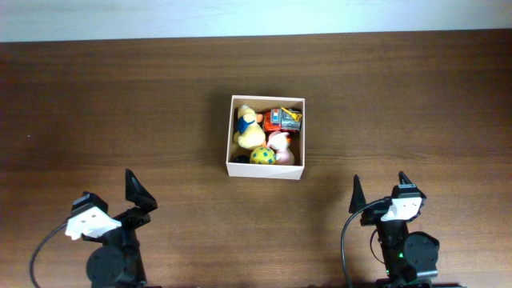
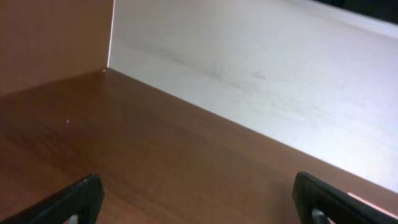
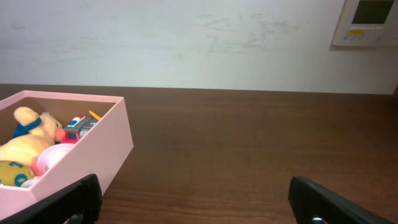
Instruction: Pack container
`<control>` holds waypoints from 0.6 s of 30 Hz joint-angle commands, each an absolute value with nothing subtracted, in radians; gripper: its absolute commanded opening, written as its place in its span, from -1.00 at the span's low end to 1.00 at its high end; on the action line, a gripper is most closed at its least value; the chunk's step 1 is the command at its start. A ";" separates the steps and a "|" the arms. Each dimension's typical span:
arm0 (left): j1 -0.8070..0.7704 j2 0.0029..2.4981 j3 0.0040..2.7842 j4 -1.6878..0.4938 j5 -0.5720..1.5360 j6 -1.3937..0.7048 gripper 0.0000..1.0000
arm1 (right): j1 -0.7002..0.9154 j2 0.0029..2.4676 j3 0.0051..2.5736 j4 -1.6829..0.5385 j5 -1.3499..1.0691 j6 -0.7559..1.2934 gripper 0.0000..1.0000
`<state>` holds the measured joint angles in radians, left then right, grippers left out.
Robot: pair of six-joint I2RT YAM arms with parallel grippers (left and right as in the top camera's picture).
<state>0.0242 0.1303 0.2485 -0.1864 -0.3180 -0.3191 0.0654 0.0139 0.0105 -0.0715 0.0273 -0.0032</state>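
Two end effectors sit with their jaws spread wide and nothing between them. The left end effector (image 1: 108,188) is on the robot's side of the container (image 1: 264,170) and well off to its left. Its dark fingertips (image 2: 81,198) frame only bare brown bench (image 2: 161,162) and a pale wall beyond. The right end effector (image 1: 381,182) is also on the robot's side of the container, well off to its right, and is likewise clear of any object. From the right wrist view the container shows ahead and to the left, resting flat on the bench, apart from both fingertips (image 3: 76,198).

The container stands near the middle of the bench, open-topped, pale pink outside and tan within. Inside it a yellow plush duck (image 1: 246,128) fills the left half, and a red toy vehicle (image 1: 282,119) lies in the far right corner. A yellow spotted ball (image 1: 262,155) rests against the near wall, and a pink and white toy (image 1: 281,144) is just right of the ball. The toys are packed close, touching one another.
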 commanded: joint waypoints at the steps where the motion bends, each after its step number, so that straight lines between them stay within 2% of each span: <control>1: 0.020 0.095 0.193 -0.142 -0.310 -0.329 0.99 | 0.064 0.006 0.006 -0.080 0.026 0.001 0.98; 18: 0.020 0.005 0.032 -0.029 -0.311 -0.329 0.99 | 0.064 0.006 0.006 -0.080 0.027 0.001 0.98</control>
<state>0.0242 0.0166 0.0578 -0.0414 -0.3180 -0.3191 0.0654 0.0139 0.0109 -0.0715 0.0273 -0.0032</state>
